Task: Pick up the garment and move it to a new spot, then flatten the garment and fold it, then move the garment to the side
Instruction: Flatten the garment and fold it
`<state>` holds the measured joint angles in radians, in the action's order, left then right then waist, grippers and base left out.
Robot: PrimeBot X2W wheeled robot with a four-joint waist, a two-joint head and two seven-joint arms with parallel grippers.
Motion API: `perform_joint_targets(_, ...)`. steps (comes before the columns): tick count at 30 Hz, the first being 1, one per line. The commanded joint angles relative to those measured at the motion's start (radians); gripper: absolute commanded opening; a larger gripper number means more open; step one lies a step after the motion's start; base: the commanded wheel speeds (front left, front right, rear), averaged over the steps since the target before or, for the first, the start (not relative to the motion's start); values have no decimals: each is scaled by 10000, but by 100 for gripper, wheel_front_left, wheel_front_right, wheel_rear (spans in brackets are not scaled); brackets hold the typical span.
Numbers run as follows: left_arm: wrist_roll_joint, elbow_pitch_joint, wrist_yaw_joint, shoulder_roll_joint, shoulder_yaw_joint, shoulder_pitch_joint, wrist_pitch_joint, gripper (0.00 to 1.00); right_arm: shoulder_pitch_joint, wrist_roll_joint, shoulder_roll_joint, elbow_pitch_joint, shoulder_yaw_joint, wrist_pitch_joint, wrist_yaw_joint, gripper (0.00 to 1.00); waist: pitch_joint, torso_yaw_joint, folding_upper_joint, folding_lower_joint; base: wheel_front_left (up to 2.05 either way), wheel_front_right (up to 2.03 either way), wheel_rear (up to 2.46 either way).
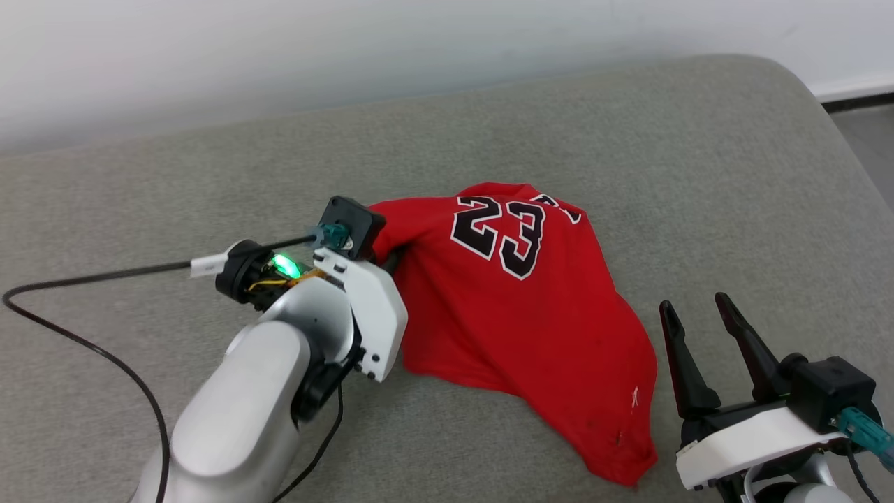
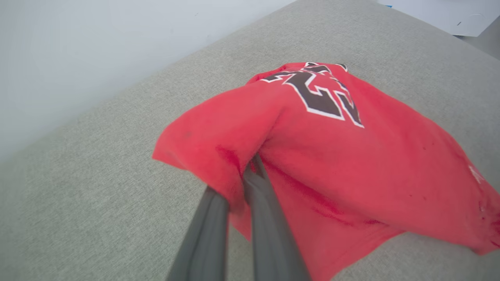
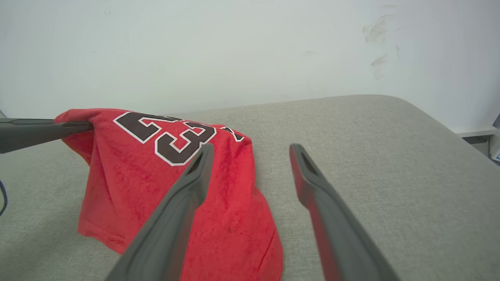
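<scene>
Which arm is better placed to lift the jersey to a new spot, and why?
Left. The left pincer is shut on the jersey; the right pincer stands open beside it, empty.

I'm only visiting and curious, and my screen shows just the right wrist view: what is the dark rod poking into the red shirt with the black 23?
Observer: That is the robot's left hand. The left wrist view shows its two dark fingers pinched shut on a fold of the red jersey-style shirt.
Visitor: Is the hand on my screen touching it?
Observer: Seemingly not. In the head view the right hand stands open just beside the shirt's right edge.
Visitor: Anything else?
Observer: A green light glows on the left arm.
</scene>
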<state>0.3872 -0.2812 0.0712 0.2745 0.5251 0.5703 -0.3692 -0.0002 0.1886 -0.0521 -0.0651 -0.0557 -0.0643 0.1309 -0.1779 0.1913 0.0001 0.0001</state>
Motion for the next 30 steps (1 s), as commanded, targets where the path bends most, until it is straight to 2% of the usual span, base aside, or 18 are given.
perform_joint_targets(1, -60, 223, -67, 128, 18, -325, 50, 0, -50, -107, 31, -13, 32, 22, -5, 100, 224, -249, -1, -1, 0, 0, 0)
perform_joint_targets(8, 64, 2515, -840, 856, 10, -2726, -217, 0, 245, -209, 32, -115, 261, 209, -3, 100, 718, -916, -1, -1, 0, 0, 0)
perform_joint_targets(11, 399, 3164, -1207, 971, 38, -3993, -468, 0, 345, -368, 30, -220, 325, 290, -3, 100, 853, -1165, -1, -1, 0, 0, 0)
perform_joint_targets(17, 1297, 3045, -1598, 690, 214, -6086, -543, 0, 564, -650, 29, -376, 361, 425, -3, 100, 1214, -1452, -1, -1, 0, 0, 0)
perform_joint_targets(20, 1599, 2664, -1568, 481, 365, -6590, -560, 0, 708, -601, 31, -411, 371, 491, -5, 100, 1430, -1525, -1, -1, 0, 0, 0)
perform_joint_targets(21, 1607, 2590, -1617, 425, 366, -6641, -454, 41, 744, -586, 29, -440, 383, 524, -5, 100, 1491, -1540, -1, -1, 0, 0, 0)
perform_joint_targets(22, 1610, 2540, -1652, 377, 363, -6671, -352, 100, 789, -586, 31, -463, 389, 533, -5, 100, 1555, -1557, -1, -1, 0, 0, 0)
perform_joint_targets(30, 853, 3181, -2090, 528, -150, -6055, 988, 100, 1118, -588, 29, -764, 534, 747, -3, 100, 1905, -1683, -1, -1, 0, 0, 0)
